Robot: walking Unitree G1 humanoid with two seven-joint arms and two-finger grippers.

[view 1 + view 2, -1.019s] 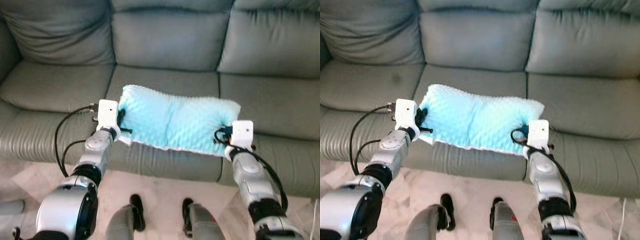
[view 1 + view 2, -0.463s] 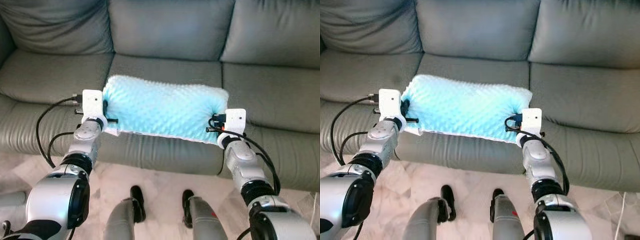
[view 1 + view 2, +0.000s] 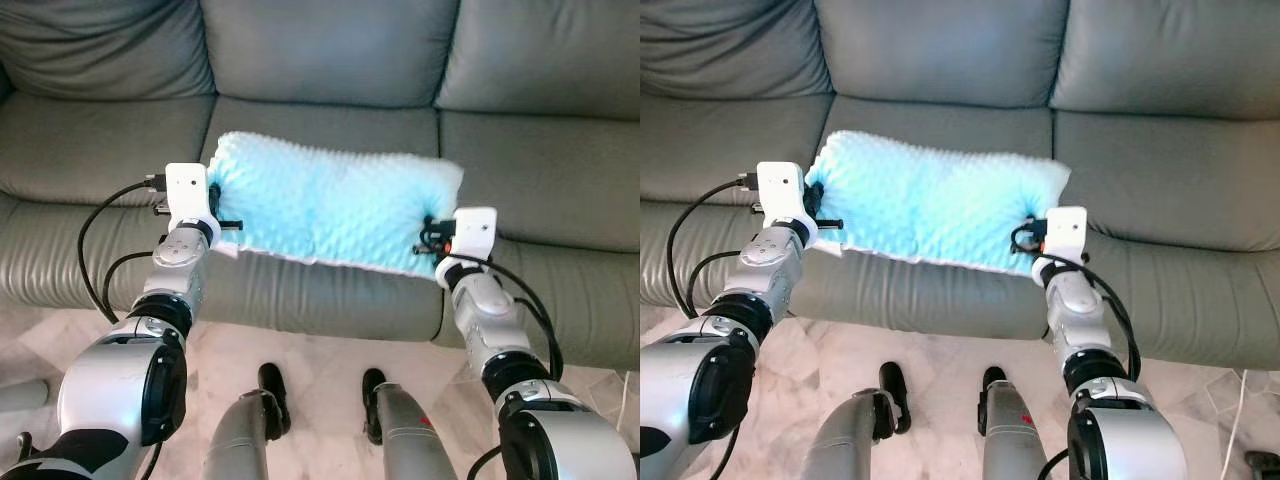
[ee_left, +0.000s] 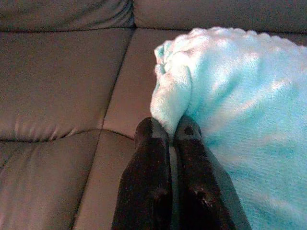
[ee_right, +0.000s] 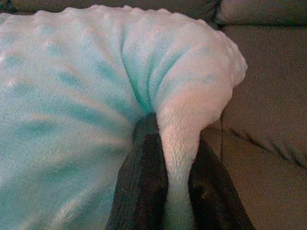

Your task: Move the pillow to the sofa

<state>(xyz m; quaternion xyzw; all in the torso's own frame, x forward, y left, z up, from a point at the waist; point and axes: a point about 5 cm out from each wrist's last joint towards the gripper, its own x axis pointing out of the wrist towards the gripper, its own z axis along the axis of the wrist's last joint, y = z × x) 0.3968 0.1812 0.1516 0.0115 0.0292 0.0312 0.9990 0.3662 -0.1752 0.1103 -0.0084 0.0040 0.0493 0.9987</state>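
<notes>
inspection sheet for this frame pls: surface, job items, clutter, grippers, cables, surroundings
Surface: grey leather sofa, three seat cushions across, back cushions behind.
Job's things: light blue fuzzy pillow held lengthwise over the middle seat cushion near its front edge; whether it touches the seat cannot be told.
Clutter: nothing seen on the seat cushions.
Grippers: left gripper has its jaws shut on a fold at the pillow's left end; right gripper pinches a fold at the right end.
Cables: black cables loop from the left wrist down the arm; another black loop runs along the right forearm.
Surroundings: pale marble-look floor in front of the sofa; the robot's feet stand on it.
</notes>
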